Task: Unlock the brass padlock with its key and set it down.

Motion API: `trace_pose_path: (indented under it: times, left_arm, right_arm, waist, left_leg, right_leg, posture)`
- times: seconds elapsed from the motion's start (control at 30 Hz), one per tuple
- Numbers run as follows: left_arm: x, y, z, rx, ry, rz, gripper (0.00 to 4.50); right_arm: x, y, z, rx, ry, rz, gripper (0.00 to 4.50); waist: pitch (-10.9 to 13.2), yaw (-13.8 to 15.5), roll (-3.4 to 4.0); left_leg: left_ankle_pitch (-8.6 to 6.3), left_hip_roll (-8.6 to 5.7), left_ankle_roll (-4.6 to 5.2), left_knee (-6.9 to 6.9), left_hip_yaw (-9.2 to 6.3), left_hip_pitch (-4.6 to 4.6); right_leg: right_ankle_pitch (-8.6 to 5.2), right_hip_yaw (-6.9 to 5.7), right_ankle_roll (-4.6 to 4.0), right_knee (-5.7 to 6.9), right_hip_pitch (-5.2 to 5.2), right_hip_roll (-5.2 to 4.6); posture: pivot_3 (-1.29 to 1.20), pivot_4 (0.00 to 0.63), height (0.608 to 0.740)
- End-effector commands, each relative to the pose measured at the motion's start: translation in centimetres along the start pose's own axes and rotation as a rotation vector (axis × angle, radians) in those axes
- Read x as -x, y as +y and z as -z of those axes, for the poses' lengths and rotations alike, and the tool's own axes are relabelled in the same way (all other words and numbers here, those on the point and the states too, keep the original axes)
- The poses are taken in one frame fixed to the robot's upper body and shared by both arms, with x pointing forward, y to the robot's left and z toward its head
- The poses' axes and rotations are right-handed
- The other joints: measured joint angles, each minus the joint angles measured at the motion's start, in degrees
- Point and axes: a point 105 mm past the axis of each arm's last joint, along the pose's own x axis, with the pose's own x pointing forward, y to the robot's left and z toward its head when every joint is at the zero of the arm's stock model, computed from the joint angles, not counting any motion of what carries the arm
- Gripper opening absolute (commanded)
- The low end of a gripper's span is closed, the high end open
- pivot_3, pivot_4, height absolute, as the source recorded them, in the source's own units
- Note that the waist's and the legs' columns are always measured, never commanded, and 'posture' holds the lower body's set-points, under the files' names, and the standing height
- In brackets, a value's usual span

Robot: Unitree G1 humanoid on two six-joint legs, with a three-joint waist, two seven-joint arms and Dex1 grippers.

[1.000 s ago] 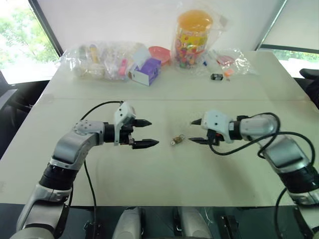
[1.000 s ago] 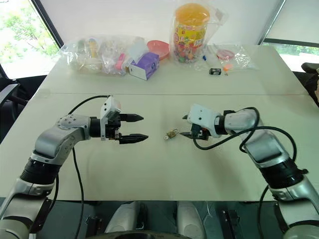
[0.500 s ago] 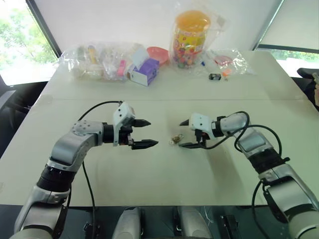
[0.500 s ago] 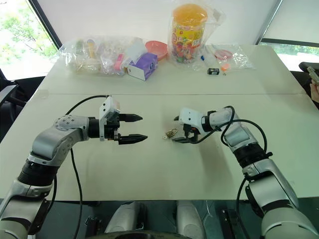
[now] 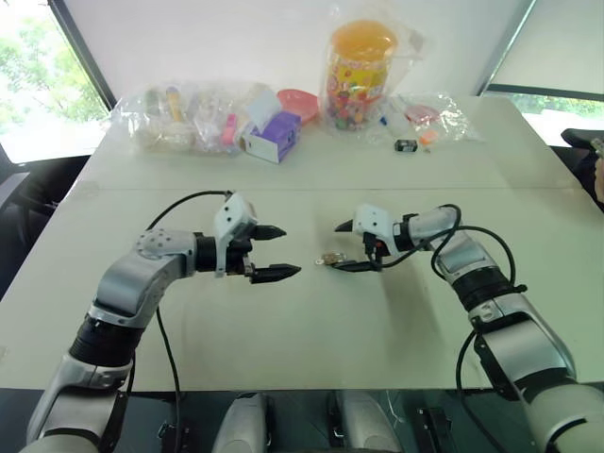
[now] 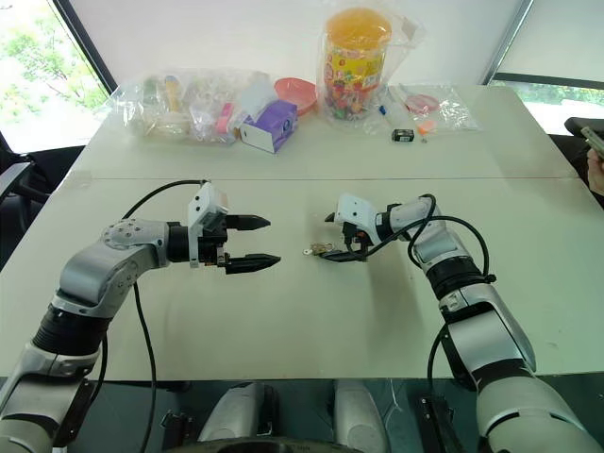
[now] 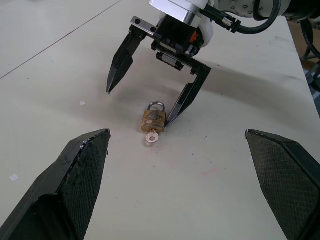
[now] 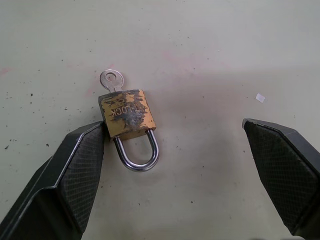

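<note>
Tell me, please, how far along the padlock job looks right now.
Done: the key already sits in the brass padlock, flat on the table. In hand: the open right end effector brackets it, one finger touching the body; nothing is gripped. Left: turning the key, since the shackle looks closed. The left end effector hangs open nearby.

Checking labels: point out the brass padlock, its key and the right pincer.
brass padlock (image 8: 127,113): right wrist view, lock body face.
key (image 8: 110,79): right wrist view, round bow.
right pincer (image 7: 140,107): left wrist view, between fingertips.

Silver-grey arm shells, black joint bands. White wrist housings. Left hand (image 5: 279,253) and right hand (image 5: 342,247): tapered black fingers, cross-hatched pads (image 8: 80,175). Black cables loop along forearms.
</note>
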Motion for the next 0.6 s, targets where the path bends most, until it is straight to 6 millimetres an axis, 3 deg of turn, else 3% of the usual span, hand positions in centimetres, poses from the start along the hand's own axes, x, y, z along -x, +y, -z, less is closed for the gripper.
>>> trace_pose_path:
  times: [0.03,0.2,0.3,0.33,0.4,0.53,0.6]
  left_arm:
    - [0.3,-0.2,-1.1,-0.029,-0.042,-0.006,4.50]
    - [0.2,-0.2,-1.1,-0.028,-0.045,-0.009,4.50]
    - [0.1,-0.1,-1.2,-0.029,-0.047,-0.008,4.50]
    - [0.1,-0.1,-1.2,-0.029,-0.047,-0.008,4.50]
    - [0.1,-0.1,-1.1,-0.027,-0.047,-0.007,4.50]
    - [0.2,0.1,-0.9,-0.021,-0.042,-0.009,4.50]
    - [0.2,0.2,-0.8,-0.007,-0.044,-0.009,4.50]
  right_arm:
    - [-0.6,1.7,1.3,-0.044,0.050,-0.083,4.46]
    - [-0.9,2.2,1.4,-0.064,0.048,-0.092,4.46]
    - [-1.4,2.4,1.3,-0.068,0.046,-0.094,3.68]
    - [-1.4,2.4,1.3,-0.068,0.047,-0.094,3.10]
    - [-1.5,2.4,1.3,-0.070,0.049,-0.094,2.43]
    - [-1.7,2.6,1.3,-0.070,0.046,-0.092,0.66]
    - [-1.5,2.7,1.0,-0.052,0.037,-0.080,0.67]
  waist:
    - [0.00,0.09,0.00]
    - [0.00,0.13,0.00]
    - [0.00,0.00,0.00]
    - [-0.01,-0.04,-0.01]
    - [-0.01,-0.19,-0.01]
    - [-0.02,-0.19,0.00]
    - [-0.02,-0.13,0.00]
  left_leg:
    - [0.00,0.00,0.00,0.00,0.00,0.00]
    - [0.00,0.00,0.00,-0.01,0.00,0.00]
    - [0.00,-0.01,0.00,-0.01,0.00,0.00]
    - [0.00,0.00,0.00,-0.02,0.00,0.00]
    - [0.00,0.00,0.00,-0.02,0.00,0.03]
    - [0.02,0.00,-0.04,-0.02,0.00,0.11]
    - [0.02,0.00,-0.04,-0.02,0.00,0.12]
  right_leg:
    - [0.00,0.00,0.00,0.00,0.00,-0.01]
    - [0.00,0.00,0.00,-0.01,0.00,-0.03]
    - [0.00,-0.01,0.00,-0.01,0.00,-0.03]
    - [0.00,-0.01,0.00,-0.01,0.00,-0.03]
    - [0.00,0.00,0.00,0.00,0.00,-0.02]
    - [0.00,0.01,-0.01,0.09,0.02,-0.02]
    - [0.00,0.01,-0.01,0.09,0.04,-0.02]
  posture:
    - [0.00,0.150,0.735]
    - [0.00,0.150,0.735]
    - [0.00,0.150,0.735]
    - [0.00,0.150,0.735]
    - [0.00,0.150,0.735]
    - [0.00,0.150,0.735]
    - [0.00,0.150,0.735]
